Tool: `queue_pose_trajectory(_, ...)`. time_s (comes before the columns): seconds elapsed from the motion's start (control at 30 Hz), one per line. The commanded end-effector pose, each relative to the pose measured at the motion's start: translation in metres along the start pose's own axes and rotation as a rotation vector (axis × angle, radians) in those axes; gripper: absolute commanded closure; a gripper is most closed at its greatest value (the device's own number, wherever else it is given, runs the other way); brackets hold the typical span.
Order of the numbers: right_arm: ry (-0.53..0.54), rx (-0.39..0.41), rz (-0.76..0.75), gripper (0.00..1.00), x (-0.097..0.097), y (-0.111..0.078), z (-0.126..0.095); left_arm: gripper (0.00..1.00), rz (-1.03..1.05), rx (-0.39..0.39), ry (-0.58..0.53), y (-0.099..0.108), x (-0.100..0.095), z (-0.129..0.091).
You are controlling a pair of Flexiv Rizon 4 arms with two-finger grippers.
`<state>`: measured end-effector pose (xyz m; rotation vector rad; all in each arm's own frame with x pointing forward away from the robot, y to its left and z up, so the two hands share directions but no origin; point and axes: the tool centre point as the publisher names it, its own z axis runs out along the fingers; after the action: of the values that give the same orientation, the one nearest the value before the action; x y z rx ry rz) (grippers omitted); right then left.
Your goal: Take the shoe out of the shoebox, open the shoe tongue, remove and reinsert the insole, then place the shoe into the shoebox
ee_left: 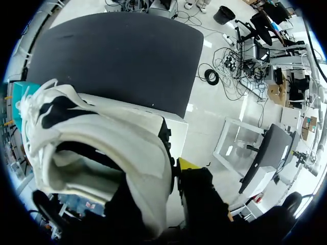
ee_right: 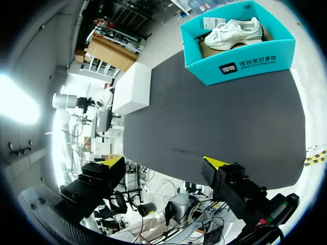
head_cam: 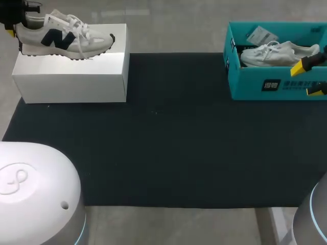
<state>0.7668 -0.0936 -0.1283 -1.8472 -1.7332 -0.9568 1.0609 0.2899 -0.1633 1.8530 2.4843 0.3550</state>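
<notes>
A cream sneaker with a navy side logo [head_cam: 66, 35] is held in the air above a closed white shoebox [head_cam: 71, 76] at the far left. My left gripper [head_cam: 13, 23] is at its heel. In the left wrist view the gripper [ee_left: 163, 171] is shut on the sneaker's heel wall [ee_left: 138, 153], one finger inside the shoe and one yellow tip outside. At the far right an open teal shoebox [head_cam: 276, 84] holds a white shoe [head_cam: 278, 52]. My right gripper [head_cam: 310, 77] hangs open by that box's right end. From the right wrist, the gripper [ee_right: 162, 163] is empty, the teal shoebox [ee_right: 240, 51] far ahead.
A black mat [head_cam: 168, 143] covers the table between the two boxes. The rounded white arm bases sit at the near left [head_cam: 30, 189] and near right [head_cam: 314, 214]. A paper tag [head_cam: 260, 34] lies in the teal box behind the shoe.
</notes>
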Motion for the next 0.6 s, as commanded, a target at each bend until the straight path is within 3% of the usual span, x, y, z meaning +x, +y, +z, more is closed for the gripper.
queue_pose_trajectory(0.03, -0.004, -0.001, 0.002, 0.00, 0.000, 0.000, 0.001, 1.00, -0.036, 0.028, -0.072, 0.026, 0.007, 0.012)
queue_pose_trajectory(0.3, -0.004, -0.001, 0.002, 0.00, 0.000, 0.000, 0.001, 1.00, 0.009, 0.044, -0.069, 0.052, 0.002, 0.028)
queue_pose_trajectory(0.6, -0.004, -0.001, 0.002, 0.00, 0.000, 0.000, 0.001, 1.00, 0.088, 0.028, -0.087, 0.053, -0.003, 0.052)
